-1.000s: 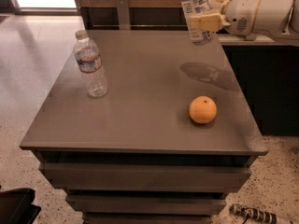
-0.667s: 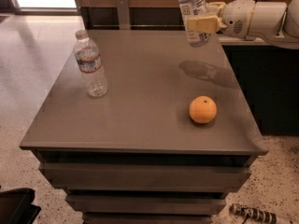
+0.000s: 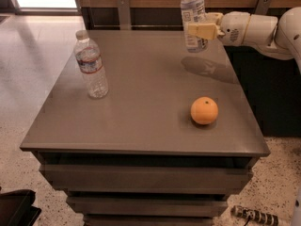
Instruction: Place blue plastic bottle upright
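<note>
The cream two-finger gripper pinches the small clear plastic bottle with a pale label and white cap at mid-body. It holds the bottle upright over the grey table's far right corner, likely so the base lands flat. A red-banded clear bottle and a round orange sit well apart.

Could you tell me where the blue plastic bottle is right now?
In the camera view, the blue plastic bottle is held upright in the gripper over the table's far right part, beyond the orange.
</note>
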